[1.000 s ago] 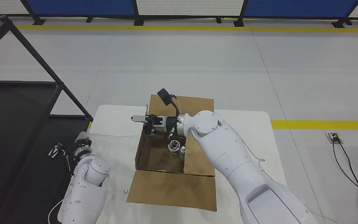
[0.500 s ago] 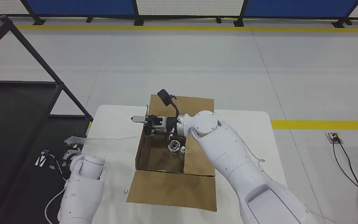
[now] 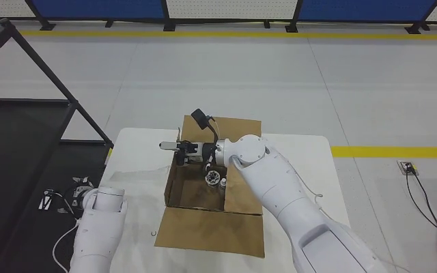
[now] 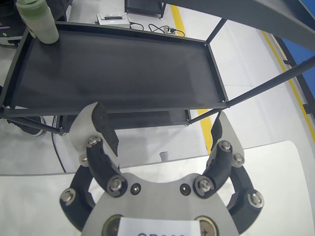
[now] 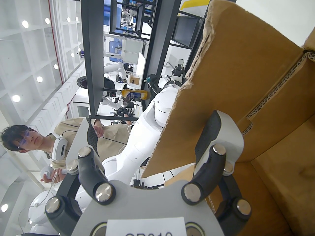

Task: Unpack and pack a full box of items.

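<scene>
Table (image 3: pixel 140 147) carries box (image 3: pixel 205 232), flap (image 5: pixel 221 74) seemingly between right end effector (image 5: pixel 152 121) fingers (image 5: pixel 211 136).

We log a black shelf tray (image 4: pixel 118 74) beside the white table (image 3: pixel 136 147), with yellow floor lines (image 3: pixel 382 151) and blue panels (image 3: pixel 95 8) beyond.

Our left end effector (image 4: pixel 158 124) with fingers spread wide, arm out at our left side, our right end effector (image 5: pixel 151 124) likewise spread, arm extended forward, wrist pointing left.
</scene>
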